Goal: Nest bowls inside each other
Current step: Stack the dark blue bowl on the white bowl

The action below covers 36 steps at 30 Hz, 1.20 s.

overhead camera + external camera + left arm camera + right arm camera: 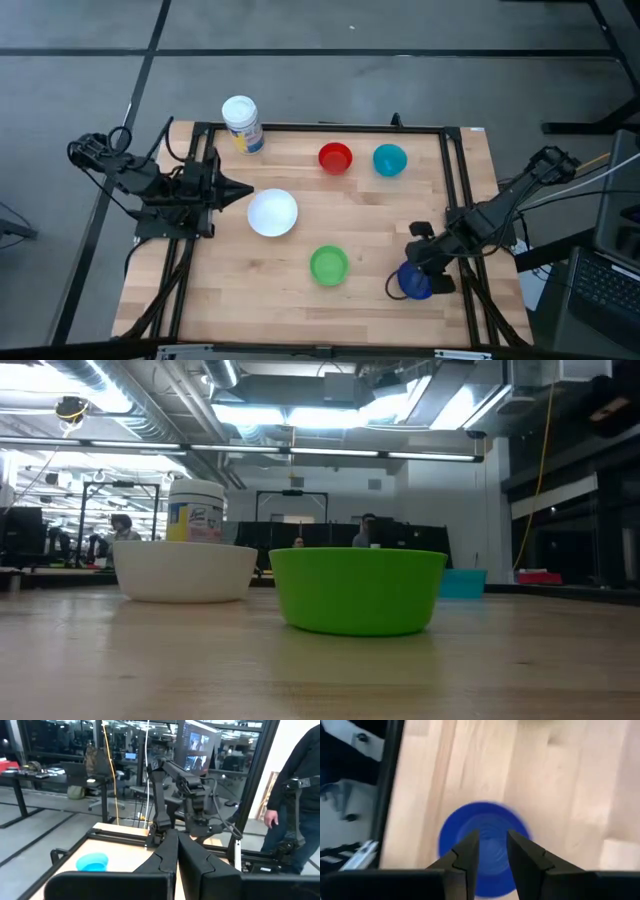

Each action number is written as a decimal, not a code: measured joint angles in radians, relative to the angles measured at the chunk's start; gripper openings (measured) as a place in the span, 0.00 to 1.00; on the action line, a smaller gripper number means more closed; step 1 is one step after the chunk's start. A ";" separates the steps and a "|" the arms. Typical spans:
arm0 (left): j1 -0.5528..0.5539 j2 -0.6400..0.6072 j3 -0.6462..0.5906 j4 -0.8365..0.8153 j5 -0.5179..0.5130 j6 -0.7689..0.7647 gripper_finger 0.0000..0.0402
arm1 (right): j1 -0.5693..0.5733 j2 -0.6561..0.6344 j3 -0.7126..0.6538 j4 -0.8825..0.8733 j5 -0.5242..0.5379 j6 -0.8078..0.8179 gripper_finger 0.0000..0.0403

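Right gripper (pixel 492 851) hangs with fingers parted over the blue bowl (pixel 485 845) at the table's (pixel 300 290) four o'clock; left gripper (pixel 243 192), clenched, waits at nine o'clock

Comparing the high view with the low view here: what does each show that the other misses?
Only the high view shows both arms: the left claw shut beside the white bowl, the right claw over the dark blue bowl with its jaws parted, and the red bowl. Only the low view shows the room behind the table. Both share the white bowl, green bowl, teal bowl and the lidded container.
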<state>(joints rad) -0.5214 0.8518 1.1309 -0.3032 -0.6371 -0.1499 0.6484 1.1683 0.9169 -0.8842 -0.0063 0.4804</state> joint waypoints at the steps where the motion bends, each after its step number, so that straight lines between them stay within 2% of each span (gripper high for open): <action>1: -0.002 0.005 0.000 0.000 -0.002 -0.006 0.02 | -0.012 0.000 0.000 0.004 0.000 -0.020 0.26; 9: -0.027 0.033 0.000 0.015 -0.035 -0.012 0.02 | -0.093 0.037 -0.005 0.028 -0.006 -0.125 0.31; 14: -0.044 0.032 0.000 0.020 -0.054 -0.004 0.02 | -0.121 0.042 -0.080 0.073 -0.119 -0.077 0.33; 19: -0.055 0.024 0.000 0.031 -0.079 0.022 0.02 | -0.122 0.042 -0.148 0.141 -0.218 -0.053 0.30; 29: -0.055 0.014 0.000 0.041 -0.079 0.043 0.02 | -0.131 0.042 -0.165 0.163 -0.144 -0.096 0.21; 36: -0.055 0.014 0.000 0.046 -0.078 0.042 0.02 | -0.149 0.042 -0.269 0.253 -0.247 -0.052 0.18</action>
<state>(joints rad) -0.5762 0.8654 1.1305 -0.2569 -0.7155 -0.1078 0.4994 1.2098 0.6476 -0.6312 -0.2528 0.4284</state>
